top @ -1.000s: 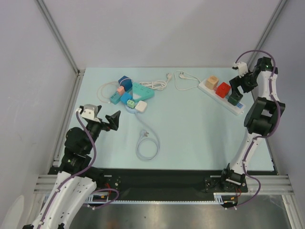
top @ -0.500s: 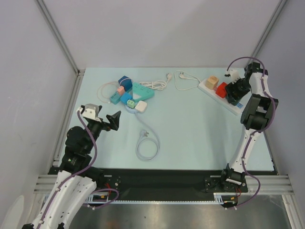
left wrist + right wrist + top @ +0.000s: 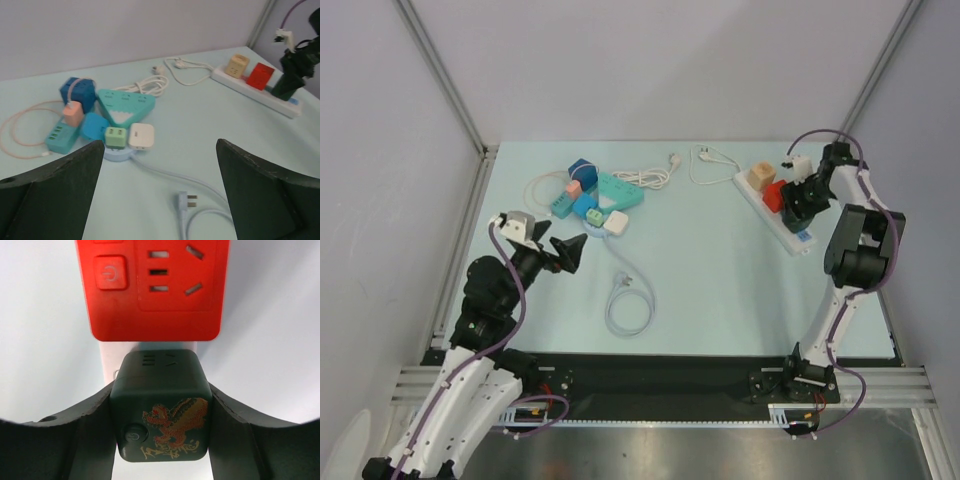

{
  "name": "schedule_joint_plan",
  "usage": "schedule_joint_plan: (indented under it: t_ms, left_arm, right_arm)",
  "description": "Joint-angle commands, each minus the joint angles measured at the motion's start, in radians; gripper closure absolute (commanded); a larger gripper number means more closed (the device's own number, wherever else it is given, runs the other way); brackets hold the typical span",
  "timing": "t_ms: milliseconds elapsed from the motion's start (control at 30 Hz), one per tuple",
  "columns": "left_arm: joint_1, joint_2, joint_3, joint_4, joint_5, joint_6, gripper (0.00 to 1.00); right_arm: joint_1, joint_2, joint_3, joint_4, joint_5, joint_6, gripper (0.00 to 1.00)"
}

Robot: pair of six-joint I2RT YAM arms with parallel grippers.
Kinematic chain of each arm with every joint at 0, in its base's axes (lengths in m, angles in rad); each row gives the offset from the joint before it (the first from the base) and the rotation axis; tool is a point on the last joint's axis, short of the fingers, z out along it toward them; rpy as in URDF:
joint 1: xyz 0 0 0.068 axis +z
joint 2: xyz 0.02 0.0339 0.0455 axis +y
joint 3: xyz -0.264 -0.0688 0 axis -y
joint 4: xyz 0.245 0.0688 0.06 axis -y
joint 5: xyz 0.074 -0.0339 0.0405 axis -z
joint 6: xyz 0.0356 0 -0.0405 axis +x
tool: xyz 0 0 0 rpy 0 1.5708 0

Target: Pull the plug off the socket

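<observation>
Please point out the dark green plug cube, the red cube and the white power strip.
dark green plug cube (image 3: 162, 405): right wrist view, top face centre.
red cube (image 3: 152, 285): right wrist view, top face.
white power strip (image 3: 220, 75): left wrist view, bare left end.

Bright, even diffuse light, faint soft shadows; L wrist view soft, fingers (image 3: 45, 195) blurred; R wrist sharp

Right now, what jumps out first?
A dark green cube plug with a dragon print, pinched by the right gripper on the white power strip at far right, beside a red cube adapter. Far left-centre lies a teal-and-blue adapter cluster, the open left gripper facing it.
</observation>
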Motion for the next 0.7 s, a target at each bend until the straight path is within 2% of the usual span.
schedule_joint_plan:
  t_ms: [0,100,133,200,400,533,667]
  left_arm:
    - [-0.007,0.089,0.045,0.084,0.135,-0.185,0.00]
    - [-0.013,0.219,0.087,0.090,0.221,-0.333,0.00]
    - [-0.020,0.282,0.091,0.107,0.270,-0.364,0.00]
    - [-0.039,0.327,0.079,0.141,0.282,-0.450,0.00]
    - [-0.184,0.463,-0.022,0.354,0.201,-0.609,0.00]
    - [-0.302,0.587,-0.016,0.444,0.141,-0.667,0.00]
    - [-0.370,0.721,0.021,0.492,0.080,-0.711,0.00]
  right_arm:
    - [0.108,-0.226,-0.177,0.156,-0.024,0.319,1.00]
    - [0.200,-0.350,-0.331,0.302,0.048,0.509,1.00]
    - [0.234,-0.381,-0.355,0.314,0.053,0.549,1.00]
    - [0.269,-0.399,-0.386,0.327,0.063,0.676,1.00]
    - [0.392,-0.407,-0.423,0.324,0.169,0.922,1.00]
    - [0.449,-0.464,-0.507,0.397,0.162,1.045,1.00]
    - [0.493,-0.516,-0.570,0.451,0.123,1.126,1.00]
